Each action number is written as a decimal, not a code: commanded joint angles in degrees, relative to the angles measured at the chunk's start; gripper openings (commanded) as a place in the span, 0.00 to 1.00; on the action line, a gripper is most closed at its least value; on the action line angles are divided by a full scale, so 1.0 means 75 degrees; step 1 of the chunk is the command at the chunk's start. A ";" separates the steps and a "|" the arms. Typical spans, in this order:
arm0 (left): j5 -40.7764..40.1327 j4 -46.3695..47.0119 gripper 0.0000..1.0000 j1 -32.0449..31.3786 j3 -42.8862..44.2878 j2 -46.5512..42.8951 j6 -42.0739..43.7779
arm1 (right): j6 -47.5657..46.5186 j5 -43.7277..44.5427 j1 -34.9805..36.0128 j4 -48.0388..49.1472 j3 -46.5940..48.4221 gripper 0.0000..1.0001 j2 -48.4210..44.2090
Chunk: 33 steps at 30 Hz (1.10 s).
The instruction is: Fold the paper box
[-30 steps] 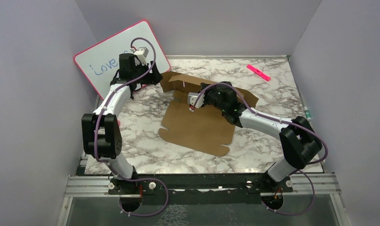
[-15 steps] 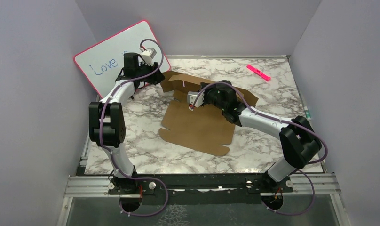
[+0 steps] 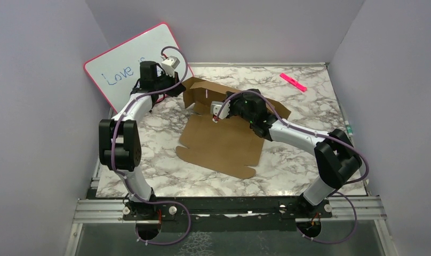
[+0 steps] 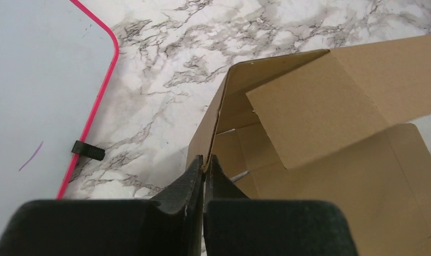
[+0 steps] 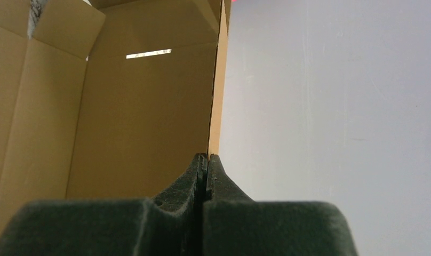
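Observation:
The paper box (image 3: pixel 221 144) is a brown cardboard sheet lying mid-table, its back panel (image 3: pixel 202 93) folded up. My left gripper (image 3: pixel 181 90) is at the panel's far-left end. In the left wrist view the left gripper (image 4: pixel 205 161) is shut on the thin edge of a raised flap (image 4: pixel 213 122), with more of the paper box (image 4: pixel 330 106) beyond. My right gripper (image 3: pixel 230 105) sits over the raised panel's middle. Seen from the right wrist, the right gripper (image 5: pixel 206 158) is shut on the upright cardboard edge (image 5: pixel 217 96), with the slotted panel (image 5: pixel 144 106) to its left.
A pink-framed whiteboard (image 3: pixel 133 64) leans in the back-left corner, close to the left arm; it also shows in the left wrist view as the whiteboard (image 4: pixel 37 80) with a black clip (image 4: pixel 88 150). A pink marker (image 3: pixel 293 82) lies at back right. Grey walls enclose the table.
My left gripper moved right to the flap's corner and shut on it. The back panel stands higher, and the sheet's near edge slid slightly left. The right gripper stayed shut.

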 commanded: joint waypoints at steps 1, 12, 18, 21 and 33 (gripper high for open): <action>-0.0061 0.0339 0.00 0.0067 -0.0354 -0.1011 -0.0444 | 0.0453 0.0211 0.0027 -0.0271 0.0176 0.01 0.0304; -0.0518 -0.0031 0.00 -0.0109 -0.1376 -0.2224 -0.1638 | 0.0553 0.0353 0.0026 0.0049 0.0103 0.01 0.0296; -0.0586 -0.0209 0.00 -0.0148 -0.1973 -0.2827 -0.2324 | 0.0296 0.0151 0.0026 0.0210 -0.0072 0.01 0.0161; -0.0565 -0.0291 0.01 -0.0164 -0.2250 -0.3117 -0.2555 | 0.0251 0.0045 0.0026 0.0243 -0.0087 0.01 0.0128; -0.0574 -0.0267 0.10 -0.0225 -0.4076 -0.3895 -0.3796 | 0.0093 -0.0822 0.0051 0.0443 -0.0469 0.01 -0.0211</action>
